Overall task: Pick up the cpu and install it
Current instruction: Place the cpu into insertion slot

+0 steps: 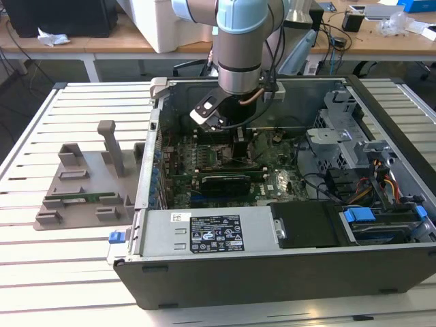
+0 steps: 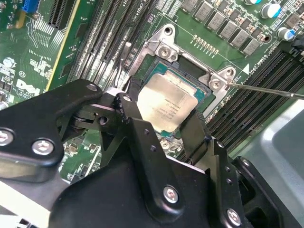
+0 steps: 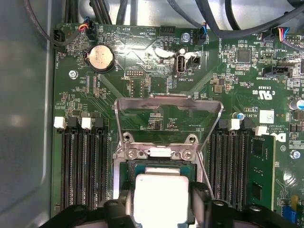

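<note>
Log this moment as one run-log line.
step: cpu install | gripper: jaws shut on cpu | cpu: at open socket, seating unclear | load plate: raised

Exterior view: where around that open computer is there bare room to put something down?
The slatted table is bare along the computer case's near side and around the grey fixture at the exterior view's left. Inside the case it is crowded: the pincer holds the cpu over the socket.

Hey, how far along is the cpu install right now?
Pickup looks done: the gripper holds the cpu by its edges, right at the open socket. Whether it is seated I cannot tell. Left: release, and the metal bracket stands raised.
</note>
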You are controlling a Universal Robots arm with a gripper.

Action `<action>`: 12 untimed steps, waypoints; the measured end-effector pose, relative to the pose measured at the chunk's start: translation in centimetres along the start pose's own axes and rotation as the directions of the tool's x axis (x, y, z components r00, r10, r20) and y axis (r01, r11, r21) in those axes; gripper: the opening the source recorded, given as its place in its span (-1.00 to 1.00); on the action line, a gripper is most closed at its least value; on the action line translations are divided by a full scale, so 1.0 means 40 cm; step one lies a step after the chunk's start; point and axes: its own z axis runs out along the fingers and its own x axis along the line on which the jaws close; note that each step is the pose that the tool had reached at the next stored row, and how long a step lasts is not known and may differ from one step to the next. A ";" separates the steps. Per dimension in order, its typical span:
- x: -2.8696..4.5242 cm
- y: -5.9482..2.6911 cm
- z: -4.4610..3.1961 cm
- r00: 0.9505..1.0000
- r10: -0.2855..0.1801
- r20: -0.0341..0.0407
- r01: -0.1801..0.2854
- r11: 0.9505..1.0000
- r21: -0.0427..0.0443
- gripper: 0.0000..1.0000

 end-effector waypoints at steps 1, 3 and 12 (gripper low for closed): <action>0.000 0.000 0.000 1.000 0.000 0.000 0.000 1.000 0.000 0.23; 0.000 0.001 0.000 1.000 0.000 0.000 0.000 1.000 0.000 0.23; 0.007 0.005 -0.001 1.000 -0.028 0.000 0.028 1.000 -0.001 0.23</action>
